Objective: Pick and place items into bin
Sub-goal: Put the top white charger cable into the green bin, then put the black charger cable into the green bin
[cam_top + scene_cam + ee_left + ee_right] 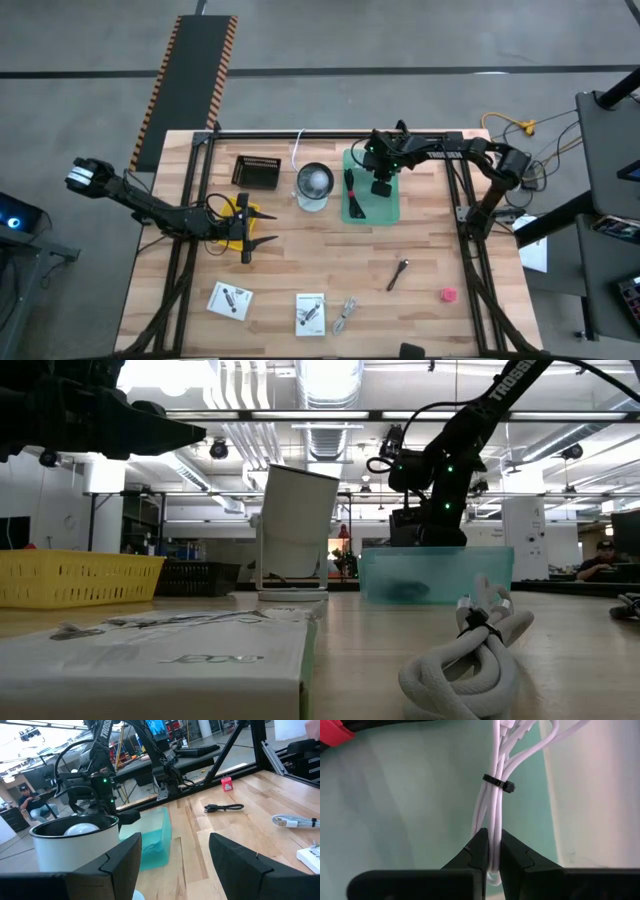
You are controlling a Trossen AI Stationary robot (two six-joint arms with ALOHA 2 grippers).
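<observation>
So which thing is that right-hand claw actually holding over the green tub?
Find the translucent green plastic bin at the back of the wooden table, beside the white lamp. Above it, the right gripper pinches a bundle of thin white cable. A small black tie cinches its strands, unlike the loose grey cable at the table's front.

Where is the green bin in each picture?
High view: green bin upper middle, right of white lamp.
Low view: right of centre, beside the lamp.
Left wrist view: middle, beside the lamp.
Right wrist view: background behind white cable.
Landmark: the lamp.
</observation>
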